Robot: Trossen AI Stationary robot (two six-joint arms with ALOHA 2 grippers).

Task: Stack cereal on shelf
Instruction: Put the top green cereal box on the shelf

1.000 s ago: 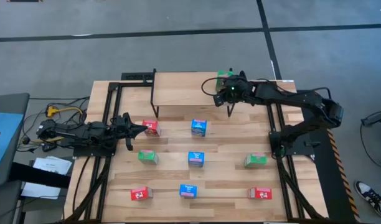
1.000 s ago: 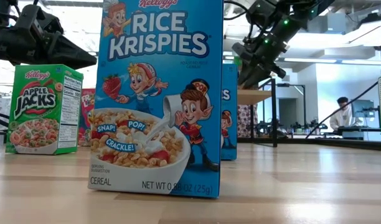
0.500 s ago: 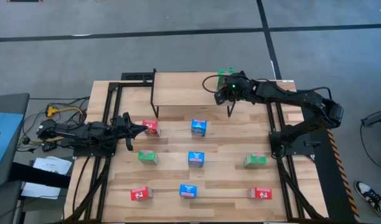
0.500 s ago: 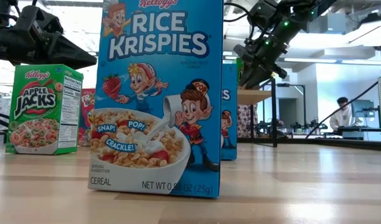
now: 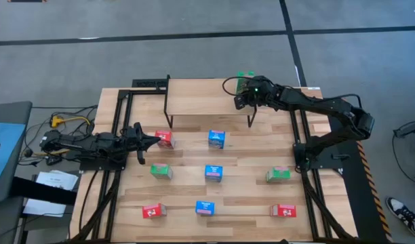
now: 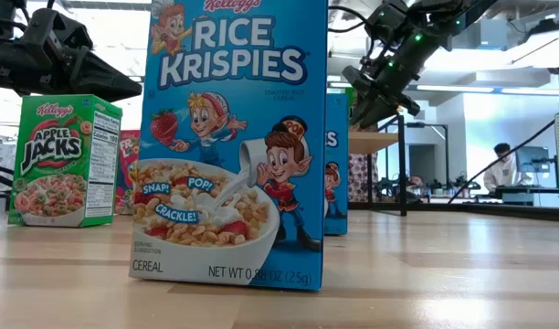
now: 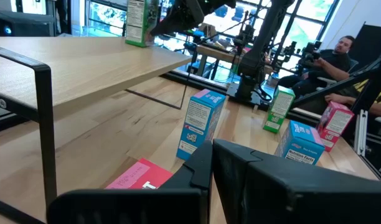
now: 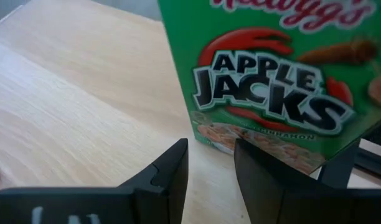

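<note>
One green cereal box [image 8: 271,81] stands upright, its bottom on the shelf's light wood top [image 8: 66,93], at the shelf's far right corner [image 5: 246,74]. My right gripper [image 8: 210,146] hovers just in front of the box's printed face, slanting down, open by a narrow gap with nothing between its fingers; it also shows in the high view [image 5: 243,99]. My left gripper [image 5: 155,141] waits level and shut at the table's left, above and beside a red cereal box [image 5: 165,139]. Several more red, blue and green cereal boxes stand on the tabletop.
On the tabletop stand blue boxes [image 5: 216,139] [image 5: 213,173] [image 5: 205,207], green boxes [image 5: 161,171] [image 5: 278,174] and red boxes [image 5: 153,211] [image 5: 283,211]. The rest of the shelf top [image 5: 201,98] is bare wood. A person [image 7: 340,53] sits beyond the table.
</note>
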